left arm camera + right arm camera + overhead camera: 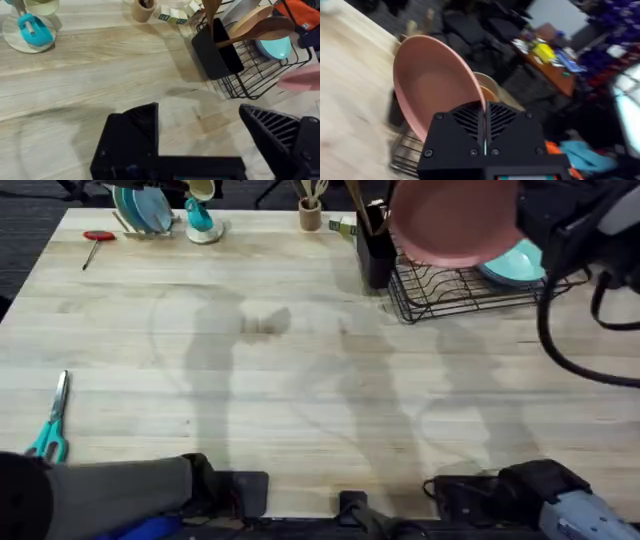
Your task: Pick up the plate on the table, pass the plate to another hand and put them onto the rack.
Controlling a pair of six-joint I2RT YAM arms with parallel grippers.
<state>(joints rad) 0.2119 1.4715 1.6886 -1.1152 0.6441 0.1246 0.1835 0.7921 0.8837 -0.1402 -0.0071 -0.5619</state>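
The pink plate [455, 220] hangs tilted in the air over the black wire rack [470, 285] at the table's far right. My right gripper [484, 117] is shut on the plate's [432, 85] rim, and in the overhead view it [528, 215] sits at the plate's right edge. A sliver of the plate [302, 77] also shows past the rack [255, 75] in the left wrist view. My left gripper [200, 130] stands open with nothing in it, high over the bare wooden table [300, 380] near the front edge.
A teal plate [515, 265] lies in the rack. A black utensil holder [375, 250] with wooden spoons stands at the rack's left end. Teal scissors [50, 430] lie front left. A red screwdriver [97, 237], a small plate stand [145, 210] and a wooden cup [311, 215] line the far edge.
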